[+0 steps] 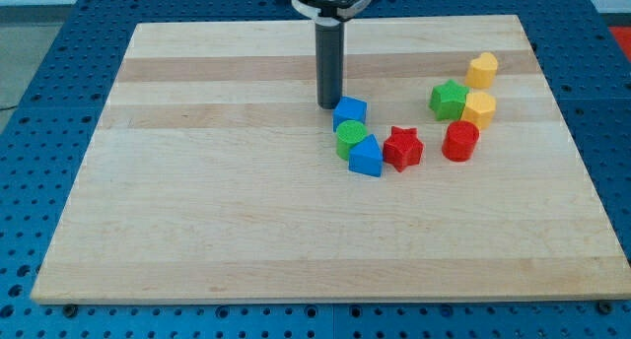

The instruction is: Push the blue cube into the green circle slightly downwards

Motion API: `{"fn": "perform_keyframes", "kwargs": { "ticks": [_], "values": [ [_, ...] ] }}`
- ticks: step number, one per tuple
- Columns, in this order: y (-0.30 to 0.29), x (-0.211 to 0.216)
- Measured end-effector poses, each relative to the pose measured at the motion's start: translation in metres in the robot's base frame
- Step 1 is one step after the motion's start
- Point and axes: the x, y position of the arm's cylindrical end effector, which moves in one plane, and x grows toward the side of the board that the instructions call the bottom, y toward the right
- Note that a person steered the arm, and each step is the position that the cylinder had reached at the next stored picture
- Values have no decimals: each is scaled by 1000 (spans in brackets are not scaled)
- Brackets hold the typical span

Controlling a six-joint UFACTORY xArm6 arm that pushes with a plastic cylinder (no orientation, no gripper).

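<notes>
The blue cube [350, 111] sits near the middle of the wooden board [197, 201], touching the green circle [350, 138] just below it. My tip [328, 105] stands right at the cube's upper left edge, touching or nearly touching it. A second blue block [366, 157] lies against the green circle's lower right side.
A red star [402, 147] lies to the right of the second blue block. Further right are a green star [450, 100], a red cylinder [459, 141] and two yellow blocks [482, 69] [479, 109]. The board rests on a blue perforated table.
</notes>
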Motion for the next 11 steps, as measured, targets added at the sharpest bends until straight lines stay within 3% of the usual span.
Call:
{"fn": "perform_keyframes", "kwargs": {
  "ticks": [2,3,5,9,11],
  "values": [
    [-21,19],
    [-20,-8],
    [37,-20],
    [10,11],
    [29,12]
  ]
}}
